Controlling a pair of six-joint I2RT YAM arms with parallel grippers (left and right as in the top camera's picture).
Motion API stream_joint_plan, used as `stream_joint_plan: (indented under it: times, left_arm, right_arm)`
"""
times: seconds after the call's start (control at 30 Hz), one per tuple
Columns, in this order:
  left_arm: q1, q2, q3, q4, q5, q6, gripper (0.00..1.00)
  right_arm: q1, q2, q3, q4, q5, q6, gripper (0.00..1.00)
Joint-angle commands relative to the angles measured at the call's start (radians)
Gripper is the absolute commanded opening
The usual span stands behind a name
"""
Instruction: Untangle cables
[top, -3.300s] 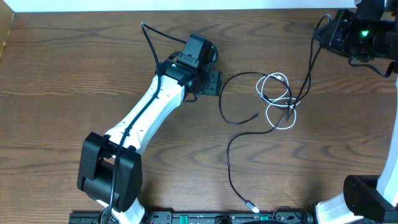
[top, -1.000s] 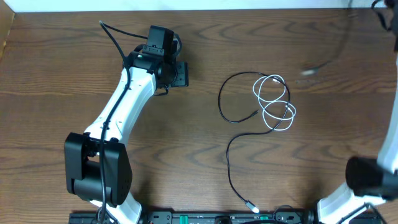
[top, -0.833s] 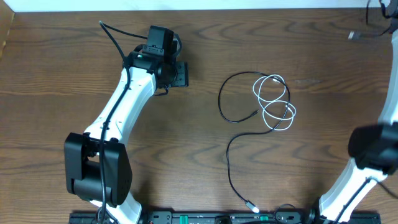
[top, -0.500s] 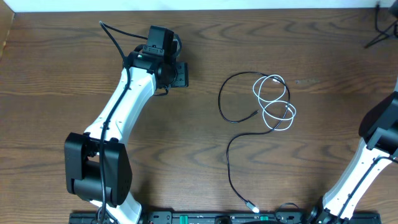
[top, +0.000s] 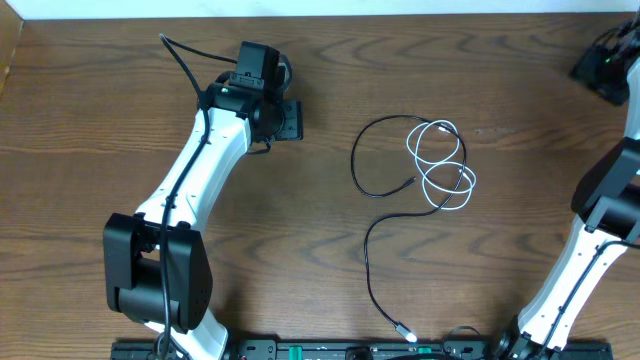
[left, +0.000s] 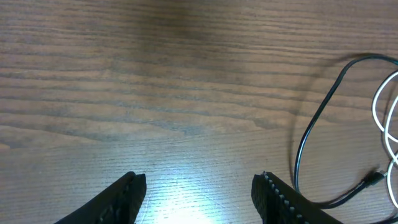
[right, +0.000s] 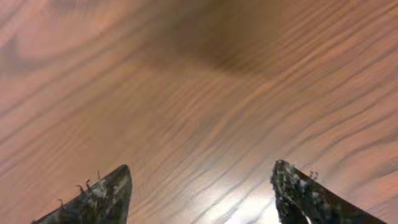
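Observation:
The black cable (top: 366, 243) and the white cable (top: 441, 163) lie tangled right of the table's middle. The white one forms overlapping loops, and the black one arcs around them and runs down to a plug (top: 404, 331) near the front edge. My left gripper (top: 291, 120) stands open well left of the cables, with nothing in it. The left wrist view shows its open gripper (left: 199, 186) over bare wood, with the black cable (left: 310, 130) and white cable (left: 379, 112) at the right. My right gripper (top: 603, 66) hovers at the far right corner. In its wrist view the gripper (right: 202, 180) is open and empty.
The wooden table (top: 300, 250) carries only the cables. The left arm (top: 205, 175) stretches diagonally from its base (top: 160, 270) at the front left. The right arm (top: 600, 240) rises along the right edge.
My right arm has swung about at the far right edge, and its jaws have gone from shut to open. The left arm drew back leftward earlier and has since held still.

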Motion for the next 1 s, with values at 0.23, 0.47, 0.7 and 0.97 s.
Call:
stream_joint_plan:
  times: [0.23,0.47,0.7,0.97]
  left_arm:
    - [0.003,-0.055,0.006,-0.008,0.147,0.085,0.59]
    - [-0.004,-0.058,0.006,-0.026,0.219,0.074,0.59]
    - [-0.030,-0.058,0.002,-0.037,0.228,0.027,0.59]
    - [-0.252,-0.016,0.000,0.166,0.227,-0.217,0.59]
  right_arm:
    - [0.097,-0.158,0.007,-0.386,-0.516,-0.364,0.76]
    - [0.283,-0.149,-0.087,-0.565,-0.382,-0.472,0.62]
    - [0.379,-0.149,-0.245,-0.489,-0.274,-0.357,0.45]
    - [0.296,-0.195,-0.145,-0.452,-0.257,-0.261,0.52]
